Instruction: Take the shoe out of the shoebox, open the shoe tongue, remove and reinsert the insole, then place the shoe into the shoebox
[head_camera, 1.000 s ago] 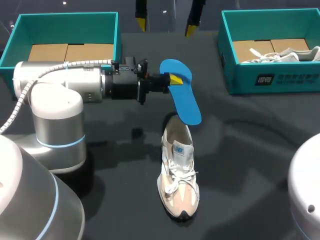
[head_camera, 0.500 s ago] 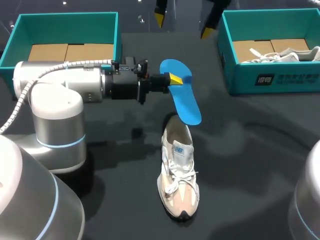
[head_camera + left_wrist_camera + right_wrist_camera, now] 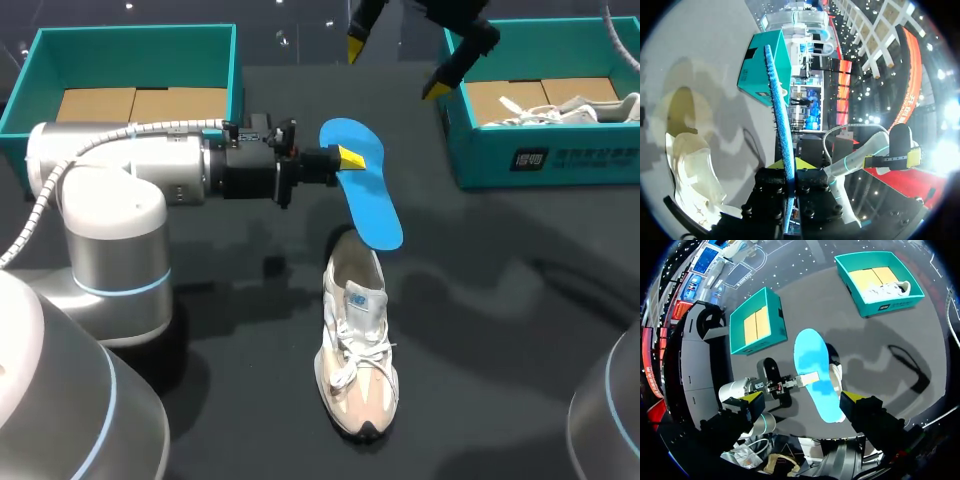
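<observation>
left fingers (image 3: 350, 157): pinched just the blue insole (image 3: 367, 200) edge, might've slipped above the sneaker (image 3: 358, 350)
right fingers (image 3: 437, 90): spread wide, held nothing

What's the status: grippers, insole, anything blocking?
Left gripper shut on flat blue insole, held over the heel of the beige-and-white lace-up sneaker. Right gripper open, empty, raised near the far edge. Nothing between insole and sneaker.

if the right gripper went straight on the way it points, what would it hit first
Probably the insole, held in the left gripper. It lies straight ahead of the right gripper, between its open fingers, with the shoe beyond it. The depth is unclear.
</observation>
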Robot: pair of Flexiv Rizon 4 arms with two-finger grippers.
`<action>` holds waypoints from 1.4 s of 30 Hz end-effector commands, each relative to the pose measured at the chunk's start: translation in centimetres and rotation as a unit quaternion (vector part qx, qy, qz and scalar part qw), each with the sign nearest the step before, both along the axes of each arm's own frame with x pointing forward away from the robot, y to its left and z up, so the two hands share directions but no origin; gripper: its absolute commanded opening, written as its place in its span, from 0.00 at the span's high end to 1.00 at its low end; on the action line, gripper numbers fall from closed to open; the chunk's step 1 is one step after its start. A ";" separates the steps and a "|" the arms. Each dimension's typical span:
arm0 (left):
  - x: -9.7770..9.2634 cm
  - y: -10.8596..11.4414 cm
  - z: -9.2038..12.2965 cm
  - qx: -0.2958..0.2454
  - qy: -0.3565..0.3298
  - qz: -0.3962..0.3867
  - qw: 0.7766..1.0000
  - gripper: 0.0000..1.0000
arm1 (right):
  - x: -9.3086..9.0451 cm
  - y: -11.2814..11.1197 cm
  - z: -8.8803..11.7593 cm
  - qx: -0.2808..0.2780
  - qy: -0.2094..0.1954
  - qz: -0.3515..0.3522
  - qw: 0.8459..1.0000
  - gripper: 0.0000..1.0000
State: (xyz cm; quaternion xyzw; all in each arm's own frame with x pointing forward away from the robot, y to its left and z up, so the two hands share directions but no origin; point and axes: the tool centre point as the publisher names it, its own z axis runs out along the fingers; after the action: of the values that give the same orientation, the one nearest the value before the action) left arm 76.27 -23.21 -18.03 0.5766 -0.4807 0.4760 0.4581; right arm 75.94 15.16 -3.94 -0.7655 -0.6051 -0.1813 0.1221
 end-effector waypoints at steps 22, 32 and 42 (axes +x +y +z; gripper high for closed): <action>-0.1 0.0 0.0 0.000 0.000 0.001 1.000 1.00 | -0.9 -4.5 -3.9 0.359 -0.079 -0.015 0.930 0.00; -0.1 0.0 0.0 0.000 0.000 0.001 1.000 1.00 | -1.2 -5.4 -5.7 0.422 -0.093 -0.007 0.902 0.00; -0.1 0.0 0.0 0.000 0.000 0.001 1.000 1.00 | -1.4 -5.5 -8.2 0.469 -0.085 0.005 0.879 0.00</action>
State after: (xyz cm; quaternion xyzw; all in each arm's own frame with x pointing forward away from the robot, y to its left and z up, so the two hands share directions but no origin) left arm 76.27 -23.25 -18.04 0.5765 -0.4806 0.4763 0.4580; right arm 74.54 9.55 -11.19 -0.6708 -0.5209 -0.4052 0.3385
